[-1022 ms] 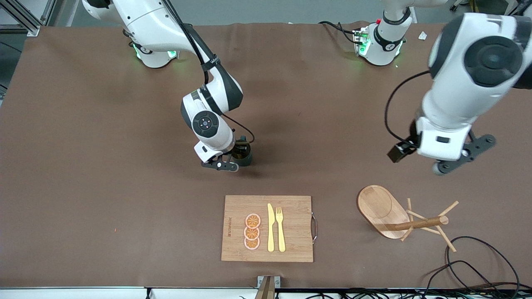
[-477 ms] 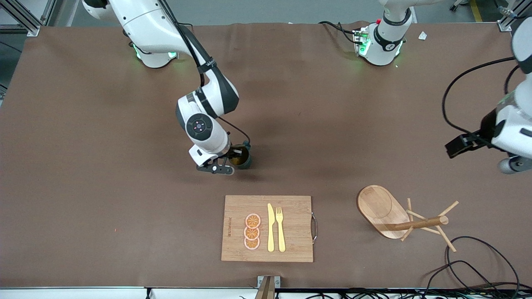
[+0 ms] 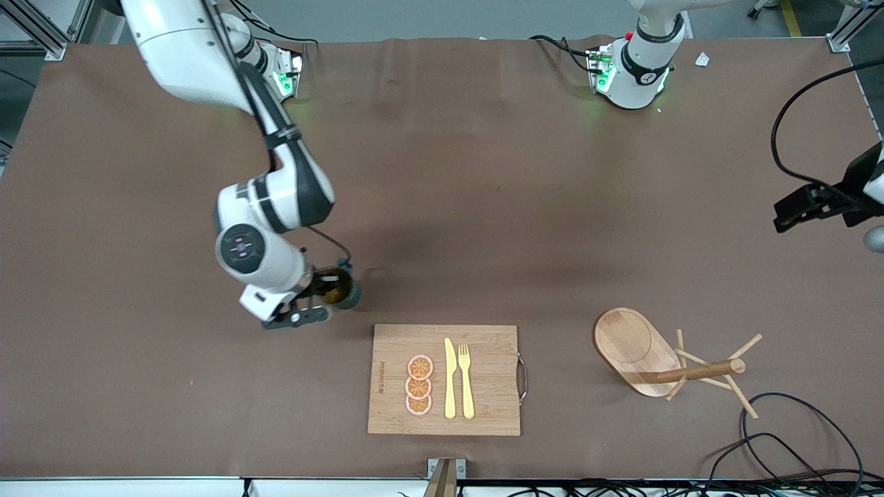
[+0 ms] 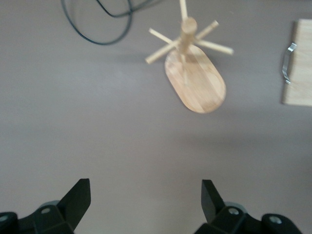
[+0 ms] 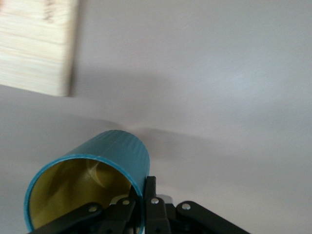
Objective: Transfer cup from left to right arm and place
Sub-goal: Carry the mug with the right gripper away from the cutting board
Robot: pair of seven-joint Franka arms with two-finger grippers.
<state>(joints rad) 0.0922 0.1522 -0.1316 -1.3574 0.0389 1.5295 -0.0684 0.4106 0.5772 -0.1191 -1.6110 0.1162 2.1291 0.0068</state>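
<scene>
Cup (image 3: 340, 288) teal, ribbed, yellow-brown inside, nothing in it as far as the right wrist view shows (image 5: 92, 183). It's pinched by the rim in the right gripper (image 3: 314, 297), one finger inside the wall, one outside, jaws closed on it. Cup hangs tilted over bare table, at about 10 o'clock from the board (image 3: 445, 379).

Board lies flat near the front camera edge; on it three orange slices (image 3: 419, 385) stacked in a line, a yellow knife (image 3: 449, 379) and fork (image 3: 466, 381) side by side, metal handle at the end toward the left arm. Peg stand (image 3: 652, 355) at 3 o'clock from the board, standing upright, pegs splayed; black cable (image 3: 794, 442) loops near it. Nothing touching the cup but the fingers.

Right arm reaches down from its base, wrist bent low. Left gripper (image 4: 146, 202) is up over open table at the left arm's end, jaws wide open and empty, stand (image 4: 195, 80) seen below it; left arm is still drawing back.
</scene>
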